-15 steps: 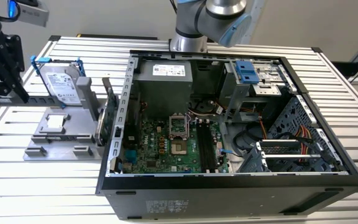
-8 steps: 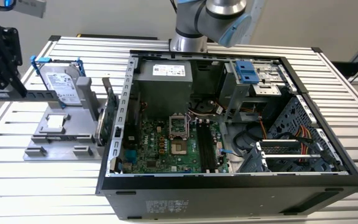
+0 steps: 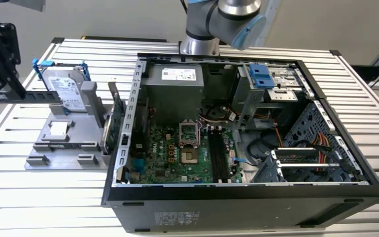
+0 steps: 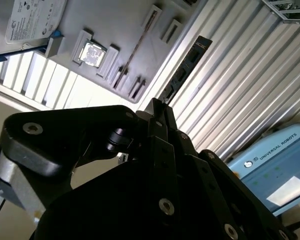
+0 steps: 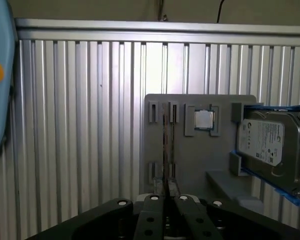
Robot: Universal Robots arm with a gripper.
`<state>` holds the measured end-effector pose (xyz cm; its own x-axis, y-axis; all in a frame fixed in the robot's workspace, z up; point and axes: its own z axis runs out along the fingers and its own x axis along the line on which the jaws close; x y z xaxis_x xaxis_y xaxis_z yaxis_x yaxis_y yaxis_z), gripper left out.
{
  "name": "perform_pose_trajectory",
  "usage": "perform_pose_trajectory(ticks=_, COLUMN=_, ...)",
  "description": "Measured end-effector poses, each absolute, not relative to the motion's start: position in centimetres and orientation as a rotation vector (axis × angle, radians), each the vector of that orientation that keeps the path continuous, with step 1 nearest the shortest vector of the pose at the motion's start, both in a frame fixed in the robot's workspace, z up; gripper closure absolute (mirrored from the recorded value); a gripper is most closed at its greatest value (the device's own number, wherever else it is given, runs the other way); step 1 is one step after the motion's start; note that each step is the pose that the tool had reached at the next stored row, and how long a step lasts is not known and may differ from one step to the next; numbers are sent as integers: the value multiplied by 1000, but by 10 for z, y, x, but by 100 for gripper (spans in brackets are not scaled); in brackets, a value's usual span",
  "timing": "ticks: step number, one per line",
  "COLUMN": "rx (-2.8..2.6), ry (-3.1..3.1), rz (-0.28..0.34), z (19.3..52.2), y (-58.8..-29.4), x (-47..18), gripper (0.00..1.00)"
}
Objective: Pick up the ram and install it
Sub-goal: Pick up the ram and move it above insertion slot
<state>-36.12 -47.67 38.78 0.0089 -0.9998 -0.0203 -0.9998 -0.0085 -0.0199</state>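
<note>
My gripper [image 5: 167,197] is shut on the ram [image 5: 165,150], which shows edge-on in the first wrist view as a thin strip running out from the fingertips. In the second wrist view the ram [image 4: 185,70] is a long dark strip with a row of chips, sticking out from the gripper [image 4: 158,107] over the slatted table. I hang high above the grey parts holder [image 5: 190,160], where one pair of slots [image 5: 152,112] stands empty and the other holds another ram stick. The arm [image 3: 222,15] rises at the back of the exterior view.
An open computer case [image 3: 242,197] lies on the slatted table, its motherboard [image 3: 176,153] showing long dark slots [image 3: 216,153]. The holder [image 3: 55,143] carries a hard drive in a blue frame [image 3: 64,89], a processor chip [image 5: 203,119], another ram stick and a green expansion card [image 3: 108,131]. A teach pendant [image 4: 275,170] is nearby.
</note>
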Motion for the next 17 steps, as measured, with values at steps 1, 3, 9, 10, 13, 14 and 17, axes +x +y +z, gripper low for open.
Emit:
perform_pose_trajectory(ticks=1, rx=-2215, ry=2187, rz=1, z=388, y=-477, x=-361, gripper=100)
perform_pose_trajectory(ticks=3, rx=-2220, ry=2182, rz=0, z=389, y=-476, x=-361, gripper=100)
perform_pose_trajectory(ticks=9, rx=-2219, ry=2180, rz=-2, z=390, y=-476, x=-361, gripper=100)
perform_pose_trajectory(ticks=10, rx=-2219, ry=2180, rz=-2, z=390, y=-476, x=-361, gripper=100)
perform_pose_trajectory(ticks=13, rx=-2219, ry=2180, rz=-2, z=390, y=-476, x=-358, gripper=100)
perform_pose_trajectory(ticks=14, rx=-2219, ry=2180, rz=-2, z=390, y=-476, x=-356, gripper=100)
perform_pose_trajectory(ticks=17, rx=-2220, ry=2180, rz=-2, z=390, y=-476, x=-352, gripper=100)
